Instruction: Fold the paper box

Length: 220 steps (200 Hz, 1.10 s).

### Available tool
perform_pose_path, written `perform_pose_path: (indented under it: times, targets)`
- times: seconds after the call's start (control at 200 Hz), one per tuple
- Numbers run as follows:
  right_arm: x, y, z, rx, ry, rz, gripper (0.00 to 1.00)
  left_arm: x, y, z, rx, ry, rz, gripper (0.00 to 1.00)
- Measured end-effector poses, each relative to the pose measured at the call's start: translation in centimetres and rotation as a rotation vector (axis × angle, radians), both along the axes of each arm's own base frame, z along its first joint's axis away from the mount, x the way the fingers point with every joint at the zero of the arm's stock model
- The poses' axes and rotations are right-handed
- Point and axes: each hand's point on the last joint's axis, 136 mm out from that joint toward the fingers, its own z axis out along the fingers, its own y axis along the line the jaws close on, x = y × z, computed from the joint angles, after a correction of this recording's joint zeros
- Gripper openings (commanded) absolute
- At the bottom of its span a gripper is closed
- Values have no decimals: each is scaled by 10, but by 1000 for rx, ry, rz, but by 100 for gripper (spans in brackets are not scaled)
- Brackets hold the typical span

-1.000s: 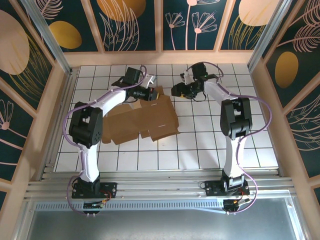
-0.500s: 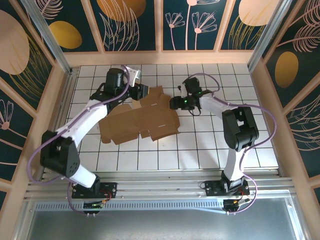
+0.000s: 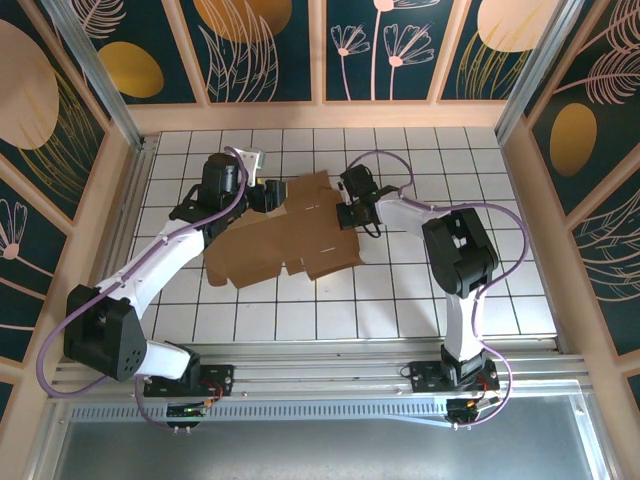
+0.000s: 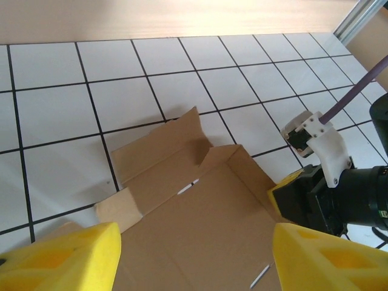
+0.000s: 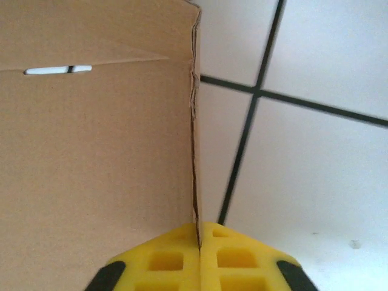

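The paper box (image 3: pixel 285 238) is a flat brown die-cut cardboard sheet with flaps and slits, lying in the middle of the white tiled table. My right gripper (image 3: pixel 346 212) is shut on the sheet's right edge. In the right wrist view that thin edge of the cardboard (image 5: pixel 97 151) runs straight into the closed yellow pads (image 5: pixel 176 260). My left gripper (image 3: pixel 268 196) hovers open over the sheet's back left part. In the left wrist view its yellow fingers (image 4: pixel 60 257) stand wide apart over the cardboard (image 4: pixel 200 218), with the right gripper (image 4: pixel 282 194) at the sheet's edge.
Wooden walls (image 3: pixel 320 115) close the tiled table (image 3: pixel 440 290) at the back and sides. An aluminium rail (image 3: pixel 320 350) runs along the near edge by the arm bases. Bare tiles lie right of and in front of the sheet.
My right gripper came down onto the sheet's right edge and closed on it. My left gripper drew back to the left, and the sheet shifted slightly.
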Motion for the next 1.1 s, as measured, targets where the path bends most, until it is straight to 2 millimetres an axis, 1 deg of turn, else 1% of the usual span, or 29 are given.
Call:
perform_pose_path:
  times: [0.085, 0.16, 0.21, 0.28, 0.38, 0.45, 0.48, 0.556, 0.626, 0.686, 0.801, 0.856, 0.936, 1.016, 1.101]
  targets:
    - [5, -10, 6, -114, -64, 24, 0, 1, 2, 0, -3, -2, 15, 68]
    - [12, -21, 26, -264, -164, 72, 0, 2, 2, 0, -4, -4, 19, 69]
    - [17, -25, 49, -356, -249, 119, 0, 3, 2, 1, -6, -8, 19, 69]
    - [23, -32, 94, -483, -403, 178, 0, 4, 1, 1, -11, -17, 16, 71]
    - [23, -45, 155, -666, -600, 249, 0, 4, -2, -3, -25, -33, 1, 74]
    - [22, -56, 183, -804, -699, 285, 0, 2, -4, -10, -28, -43, -16, 74]
    - [21, -60, 189, -863, -723, 302, 0, 1, -6, -14, -30, -51, -27, 74]
    - [21, -66, 193, -974, -752, 338, 0, -2, -8, -23, -31, -63, -50, 74]
    - [20, -70, 185, -1059, -750, 382, 0, -5, -11, -33, -34, -62, -75, 74]
    - [19, -71, 173, -1111, -744, 419, 0, -3, -15, -37, -40, -67, -96, 73]
    - [17, -73, 140, -1166, -701, 487, 0, 2, -24, -42, -54, -81, -133, 72]
    - [18, -74, 130, -1172, -683, 500, 0, 3, -28, -49, -53, -78, -158, 71]
    - [20, -76, 128, -1164, -681, 496, 0, 5, -35, -60, -42, -67, -202, 71]
    - [24, -79, 129, -1142, -683, 486, 0, 8, -46, -75, -17, -60, -279, 72]
    - [32, -83, 134, -1094, -672, 468, 0, 16, -58, -83, 9, -80, -358, 70]
